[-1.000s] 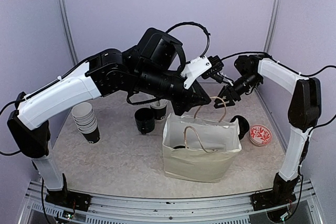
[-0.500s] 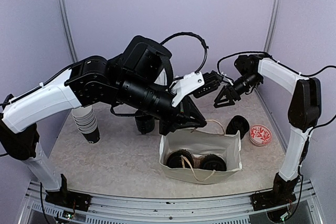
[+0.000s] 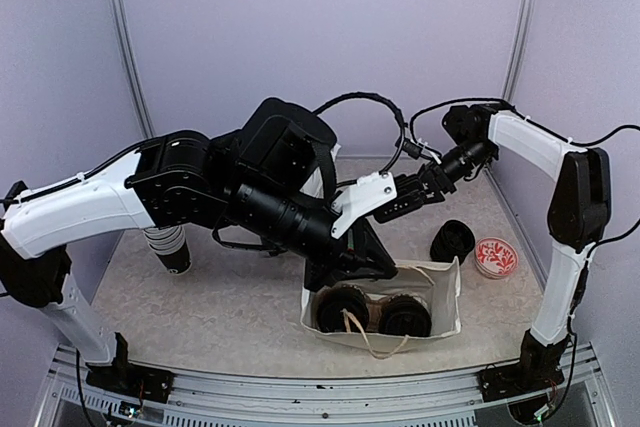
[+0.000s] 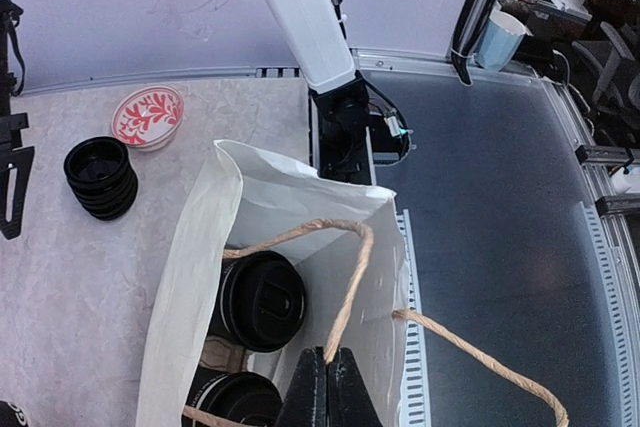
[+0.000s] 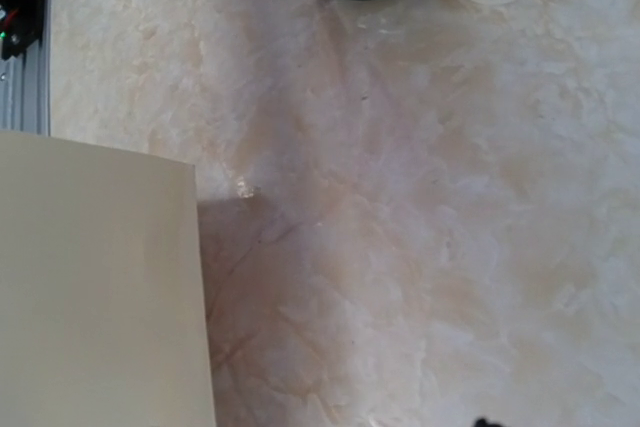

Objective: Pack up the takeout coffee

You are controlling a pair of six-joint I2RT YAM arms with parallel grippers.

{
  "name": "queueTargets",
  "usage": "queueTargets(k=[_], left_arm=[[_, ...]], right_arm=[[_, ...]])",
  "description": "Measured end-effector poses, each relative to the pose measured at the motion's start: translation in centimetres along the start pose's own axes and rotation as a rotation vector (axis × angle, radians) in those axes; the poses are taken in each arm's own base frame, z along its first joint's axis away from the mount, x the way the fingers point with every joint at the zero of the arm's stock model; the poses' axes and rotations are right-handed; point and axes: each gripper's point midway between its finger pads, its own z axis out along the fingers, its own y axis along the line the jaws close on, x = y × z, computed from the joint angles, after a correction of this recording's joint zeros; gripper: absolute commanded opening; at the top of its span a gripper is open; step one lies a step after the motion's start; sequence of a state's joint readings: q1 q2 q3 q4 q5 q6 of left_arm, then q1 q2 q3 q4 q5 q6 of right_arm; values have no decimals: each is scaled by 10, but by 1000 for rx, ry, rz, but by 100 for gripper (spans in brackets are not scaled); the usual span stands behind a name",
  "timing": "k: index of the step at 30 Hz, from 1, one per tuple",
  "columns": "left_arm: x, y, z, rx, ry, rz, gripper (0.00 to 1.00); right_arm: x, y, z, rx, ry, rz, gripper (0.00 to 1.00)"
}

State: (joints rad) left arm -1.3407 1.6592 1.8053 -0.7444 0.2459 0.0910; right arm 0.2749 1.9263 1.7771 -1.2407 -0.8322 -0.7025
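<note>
Two black lidded cups [image 3: 343,309] apparently upright in bag [image 3: 447,292]

Reference: top view, bag [image 3: 445,297] as dial centre. The mouth is open upward. Two lidded cups [image 3: 343,307] fill its floor side by side. One handle [image 3: 372,352] hangs over the near rim at 6 o'clock.

- **10 to 12 o'clock:** left arm [image 3: 290,212] overhangs this approach.
- **12 o'clock:** right gripper [image 3: 425,185] hangs just beside that arm.
- **1 to 2 o'clock:** lid stack [image 3: 453,242] and bowl [image 3: 496,256].
- **9 o'clock:** bare table [image 3: 230,297], out to the cup stack [image 3: 170,247].

Left end effector [image 4: 326,359] closed; right end effector [image 3: 428,182] seemingly apart.
</note>
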Motion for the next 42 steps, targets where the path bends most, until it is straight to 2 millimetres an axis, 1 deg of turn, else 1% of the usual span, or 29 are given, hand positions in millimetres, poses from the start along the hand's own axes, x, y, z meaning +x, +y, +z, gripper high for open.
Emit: queueTargets(k=[7,10,15,19,25,36,38,42], left_arm=[[11,-24,5,32,14,-24,0],[14,-28,4,37,17,-33,0],[12,-34,0,45,6,-34,0],[12,-38,-6,51,3,-46,0],[13,-47,-11,61,3,-54,0],[16,-46,-12,46,9,-51,0],[16,-43,-12,30,10,-50,0],[15,-32,-15,-20,10,-37,0]], right_arm=[[-3,11,9,-25,16,-22,64],[-3,14,13,-32,21,-28,64],[1,20,20,-46,35,-19,64],[1,28,26,-57,46,-24,64],[-3,38,24,-50,44,-40,64],[-4,40,24,-37,53,-49,64],[-2,39,25,-36,56,-47,64],[-1,38,26,-31,60,-47,64]])
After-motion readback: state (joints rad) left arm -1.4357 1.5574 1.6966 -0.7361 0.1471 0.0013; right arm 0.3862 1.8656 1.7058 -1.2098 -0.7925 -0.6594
